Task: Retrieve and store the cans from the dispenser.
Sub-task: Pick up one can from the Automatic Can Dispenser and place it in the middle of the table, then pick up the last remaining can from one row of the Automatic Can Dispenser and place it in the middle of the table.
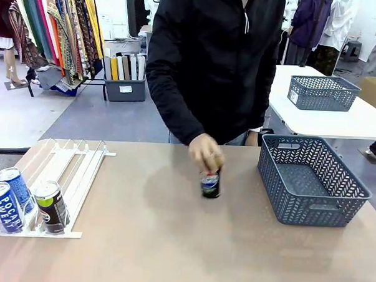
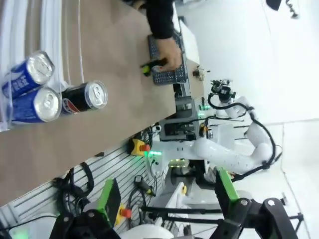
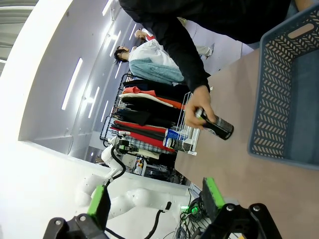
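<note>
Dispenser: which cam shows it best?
Front view: the whole dispenser shows, with its sloped lanes and three cans at the low end. The left wrist view catches just its low end and those cans, close up. The right wrist view has it small and far, beyond the person's hand.

My left gripper [image 2: 167,201] was spread wide and empty, green pads [image 2: 107,198] facing each other, my right gripper [image 3: 155,205] was likewise spread and empty, my right arm [image 2: 219,154] was bent at its elbow.
</note>
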{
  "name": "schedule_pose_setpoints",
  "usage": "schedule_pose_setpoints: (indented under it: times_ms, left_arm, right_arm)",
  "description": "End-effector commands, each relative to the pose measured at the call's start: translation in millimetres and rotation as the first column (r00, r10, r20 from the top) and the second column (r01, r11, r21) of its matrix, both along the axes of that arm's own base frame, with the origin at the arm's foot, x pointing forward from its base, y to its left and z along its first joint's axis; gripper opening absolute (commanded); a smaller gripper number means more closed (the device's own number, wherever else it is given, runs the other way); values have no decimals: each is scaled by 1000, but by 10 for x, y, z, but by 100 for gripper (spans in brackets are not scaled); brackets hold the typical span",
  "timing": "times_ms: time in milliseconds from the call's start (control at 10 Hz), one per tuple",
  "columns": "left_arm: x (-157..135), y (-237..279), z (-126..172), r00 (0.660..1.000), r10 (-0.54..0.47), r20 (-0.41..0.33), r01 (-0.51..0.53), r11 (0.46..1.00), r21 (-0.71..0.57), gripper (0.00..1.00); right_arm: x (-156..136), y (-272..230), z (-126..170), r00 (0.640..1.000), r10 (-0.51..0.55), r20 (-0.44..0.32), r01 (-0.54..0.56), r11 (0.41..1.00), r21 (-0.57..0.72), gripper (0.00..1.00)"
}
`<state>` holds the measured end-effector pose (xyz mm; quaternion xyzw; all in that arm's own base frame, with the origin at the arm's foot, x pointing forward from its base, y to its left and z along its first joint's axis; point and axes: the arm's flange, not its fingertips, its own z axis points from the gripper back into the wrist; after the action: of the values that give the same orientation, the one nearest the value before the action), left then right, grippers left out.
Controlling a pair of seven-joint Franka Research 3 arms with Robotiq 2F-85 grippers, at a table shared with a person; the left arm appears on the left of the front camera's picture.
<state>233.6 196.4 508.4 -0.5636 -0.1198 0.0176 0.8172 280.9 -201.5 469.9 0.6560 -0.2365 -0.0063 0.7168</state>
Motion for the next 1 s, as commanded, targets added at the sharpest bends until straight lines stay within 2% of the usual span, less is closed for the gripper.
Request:
schedule_pose_setpoints:
  times_ms: [0,700,800,900]
  left_arm:
    - [-42,60,204,997,26,66,-25,1000,-19,100]
    - [-42,60,204,997,26,66,-25,1000,-19,100]
    - [-38,61,206,999,35,40,-35,999,-4,100]
    - [134,-313,291,1000,-17,18,15,997,77,100]
  right_arm:
    - [6,-9,27,1000,3,26,-3,1000,4,100]
    - [6,-9,27,1000,3,26,-3,1000,4,100]
    - [6,-9,27,1000,3,26,-3,1000,4,100]
    - [6,-9,27,1000,3,26,-3,1000,4,100]
